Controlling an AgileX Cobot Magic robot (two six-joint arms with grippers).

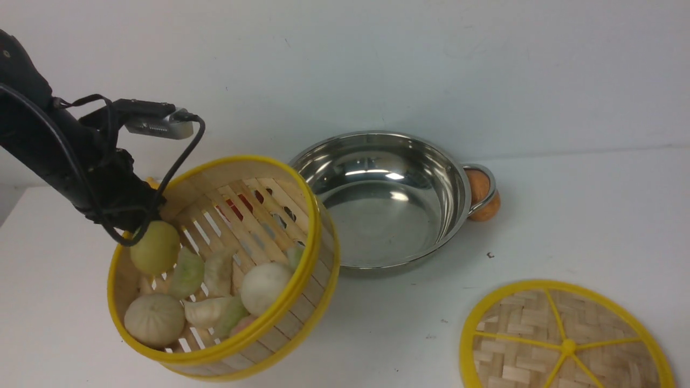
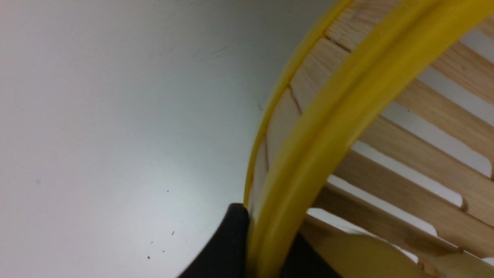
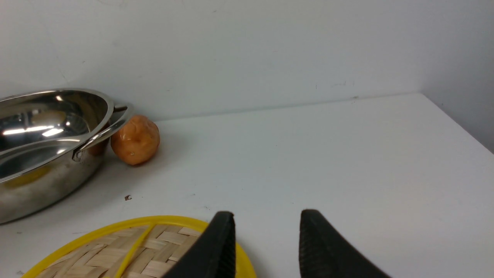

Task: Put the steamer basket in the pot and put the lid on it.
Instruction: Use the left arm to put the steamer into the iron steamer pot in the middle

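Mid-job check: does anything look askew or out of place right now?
Yes. The steamer basket hangs steeply tilted from the left tool, pinched at its rim, with its food bunched at the low side. Also, an orange bun lies on the table outside it, beside the handle of the pot.

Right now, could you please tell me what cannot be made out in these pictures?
Front view: the steamer basket hides the left side of the pot; the bottom edge crops the lid.
Left wrist view: the left hand shows only fingertips at the edge.
Right wrist view: the same for the right hand.
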